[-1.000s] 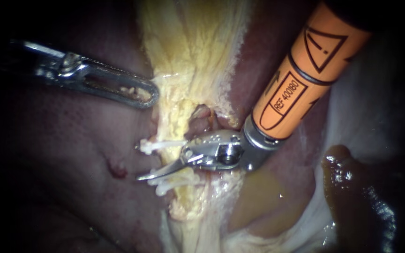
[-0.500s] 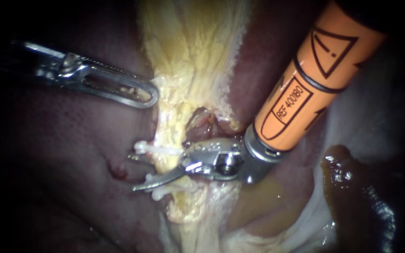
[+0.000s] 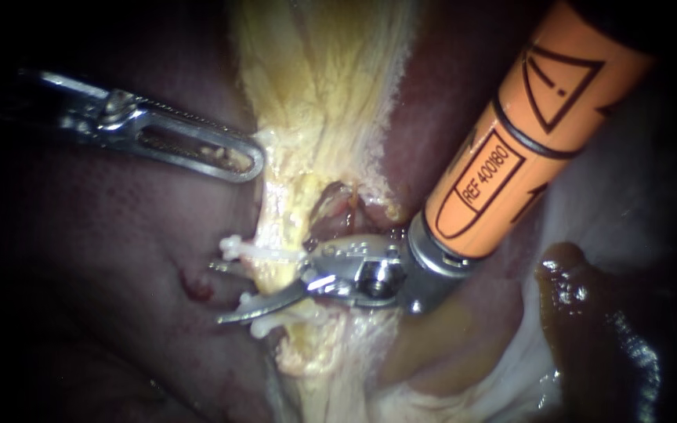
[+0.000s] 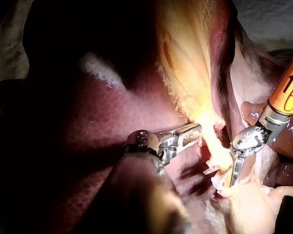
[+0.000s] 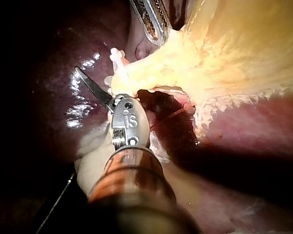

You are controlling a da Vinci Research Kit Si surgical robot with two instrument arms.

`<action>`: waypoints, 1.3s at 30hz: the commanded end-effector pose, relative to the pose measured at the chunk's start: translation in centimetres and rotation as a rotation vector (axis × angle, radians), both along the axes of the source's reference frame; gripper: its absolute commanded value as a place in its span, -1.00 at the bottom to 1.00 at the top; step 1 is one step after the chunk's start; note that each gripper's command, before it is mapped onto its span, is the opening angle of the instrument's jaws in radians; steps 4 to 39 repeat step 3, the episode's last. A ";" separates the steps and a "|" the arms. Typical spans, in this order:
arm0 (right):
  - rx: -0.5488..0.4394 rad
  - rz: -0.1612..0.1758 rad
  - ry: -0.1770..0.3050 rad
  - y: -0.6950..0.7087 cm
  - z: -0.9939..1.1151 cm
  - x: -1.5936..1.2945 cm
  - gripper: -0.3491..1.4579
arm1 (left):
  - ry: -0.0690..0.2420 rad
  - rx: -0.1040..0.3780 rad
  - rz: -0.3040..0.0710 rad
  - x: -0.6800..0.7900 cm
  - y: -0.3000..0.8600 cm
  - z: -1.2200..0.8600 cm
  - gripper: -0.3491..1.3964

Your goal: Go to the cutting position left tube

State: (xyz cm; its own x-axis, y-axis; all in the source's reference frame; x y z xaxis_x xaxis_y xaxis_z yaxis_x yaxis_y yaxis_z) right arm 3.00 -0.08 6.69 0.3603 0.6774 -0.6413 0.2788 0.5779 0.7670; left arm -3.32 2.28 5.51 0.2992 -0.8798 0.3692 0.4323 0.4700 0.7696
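Downward since 1 second ago, my right instrument (image 3: 225, 291) holds its blades spread astride the clipped tube (image 3: 280, 276) between 2 white clips (image 3: 264, 251); positioning looks nearly done.

Orange shaft (image 3: 511, 141) with black markings on the right instrument (image 3: 225, 294); left instrument (image 3: 252, 160) silver; liver (image 3: 103, 258) maroon, mottled; tissue strand (image 3: 323, 78) pale yellow; clips (image 3: 260, 251) white.
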 end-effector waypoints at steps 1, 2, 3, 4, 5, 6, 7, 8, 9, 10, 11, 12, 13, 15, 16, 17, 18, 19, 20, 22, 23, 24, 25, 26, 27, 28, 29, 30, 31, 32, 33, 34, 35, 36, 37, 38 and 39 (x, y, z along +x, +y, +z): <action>0.000 0.000 0.000 0.00 0.01 0.00 0.98 | 0.000 0.000 0.000 0.00 0.00 0.00 -1.00; 0.001 -0.003 0.001 0.00 0.01 0.00 0.98 | 0.000 0.000 0.000 0.00 0.00 0.00 -1.00; 0.001 -0.003 0.001 0.00 0.02 -0.01 0.98 | 0.000 0.000 0.000 0.00 0.00 0.00 -1.00; 0.001 -0.003 0.001 0.00 0.02 -0.01 0.98 | 0.000 0.000 0.000 0.00 0.00 0.00 -1.00; 0.001 -0.003 0.001 0.00 0.02 -0.01 0.98 | 0.000 0.000 0.000 0.00 0.00 0.00 -1.00; 0.001 -0.003 0.001 0.00 0.02 -0.01 0.98 | 0.000 0.000 0.000 0.00 0.00 0.00 -1.00; 0.001 -0.003 0.001 0.00 0.02 -0.01 0.98 | 0.000 0.000 0.000 0.00 0.00 0.00 -1.00; 0.001 -0.003 0.001 0.00 0.02 -0.01 0.98 | 0.000 0.000 0.000 0.00 0.00 0.00 -1.00; 0.001 -0.003 0.001 0.00 0.02 -0.01 0.98 | 0.000 0.000 0.000 0.00 0.00 0.00 -1.00; 0.001 -0.003 0.001 0.00 0.02 -0.01 0.98 | 0.000 0.000 0.000 0.00 0.00 0.00 -1.00; 0.001 -0.003 0.001 0.00 0.02 -0.01 0.98 | 0.000 0.000 0.000 0.00 0.00 0.00 -1.00; 0.001 -0.003 0.001 0.00 0.02 -0.01 0.98 | 0.000 0.000 0.000 0.00 0.00 0.00 -1.00; 0.001 -0.003 0.001 0.00 0.02 -0.01 0.98 | 0.000 0.000 0.000 0.00 0.00 0.00 -1.00; 0.001 -0.003 0.001 0.00 0.02 -0.01 0.98 | 0.000 0.000 0.000 0.00 0.00 0.00 -1.00; 0.001 -0.003 0.001 0.00 0.02 -0.01 0.98 | 0.000 0.000 0.000 0.00 0.00 0.00 -1.00; 0.001 -0.003 0.001 0.00 0.02 -0.01 0.98 | 0.000 0.000 0.000 0.00 0.00 0.00 -1.00; 0.001 -0.003 0.001 0.00 0.02 -0.01 0.98 | 0.000 0.000 0.000 0.00 0.00 0.00 -1.00; 0.001 -0.003 0.001 0.00 0.02 -0.01 0.98 | 0.000 0.000 0.000 0.00 0.00 0.00 -1.00; 0.001 -0.003 0.001 0.00 0.02 -0.01 0.98 | 0.000 0.000 0.000 0.00 0.00 0.00 -1.00; 0.001 -0.003 0.001 0.00 0.02 -0.01 0.98 | 0.000 0.000 0.000 0.00 0.00 0.00 -1.00; 0.001 -0.003 0.001 0.00 0.02 -0.01 0.98 | 0.000 0.000 0.000 0.00 0.00 0.00 -1.00; 0.001 -0.003 0.001 0.00 0.02 -0.01 0.98 | 0.000 0.000 0.000 0.00 0.00 0.00 -1.00; 0.001 -0.003 0.001 0.00 0.02 -0.01 0.98 | 0.000 0.000 0.000 0.00 0.00 0.00 -1.00; 0.001 -0.003 0.001 0.00 0.02 -0.01 0.98 | 0.000 0.000 0.000 0.00 0.00 0.00 -1.00; 0.001 -0.003 0.001 0.00 0.02 -0.01 0.98 | 0.000 0.000 0.000 0.00 0.00 0.00 -1.00; 0.001 -0.003 0.001 0.00 0.02 -0.01 0.98 | 0.000 0.000 0.000 0.00 0.00 0.00 -1.00; 0.001 -0.003 0.001 0.00 0.02 -0.01 0.98 | 0.000 0.000 0.000 0.00 0.00 0.00 -1.00; 0.001 -0.003 0.001 0.00 0.02 -0.01 0.98 | 0.000 0.000 0.000 0.00 0.00 0.00 -1.00; 0.001 -0.003 0.001 0.00 0.02 -0.01 0.98 | 0.000 0.000 0.000 0.00 0.00 0.00 -1.00; 0.001 -0.003 0.001 0.00 0.02 -0.01 0.98 | 0.000 0.000 0.000 0.00 0.00 0.00 -1.00; 0.001 -0.003 0.001 0.00 0.02 -0.01 0.98 | 0.000 0.000 0.000 0.00 0.00 0.00 -1.00; 0.001 -0.003 0.001 0.00 0.02 -0.01 0.98 | 0.000 0.000 0.000 0.00 0.00 0.00 -1.00; 0.001 -0.003 0.001 0.00 0.02 -0.01 0.98 | 0.000 0.000 0.000 0.00 0.00 0.00 -1.00; 0.001 -0.003 0.001 0.00 0.02 -0.01 0.98 | 0.000 0.000 0.000 0.00 0.00 0.00 -1.00; 0.001 -0.003 0.001 0.00 0.02 -0.01 0.98 | 0.000 0.000 0.000 0.00 0.00 0.00 -1.00; 0.001 -0.003 0.001 0.00 0.02 -0.01 0.98 | 0.000 0.000 0.000 0.00 0.00 0.00 -1.00; 0.001 -0.003 0.001 0.00 0.02 -0.01 0.98 | 0.000 0.000 0.000 0.00 0.00 0.00 -1.00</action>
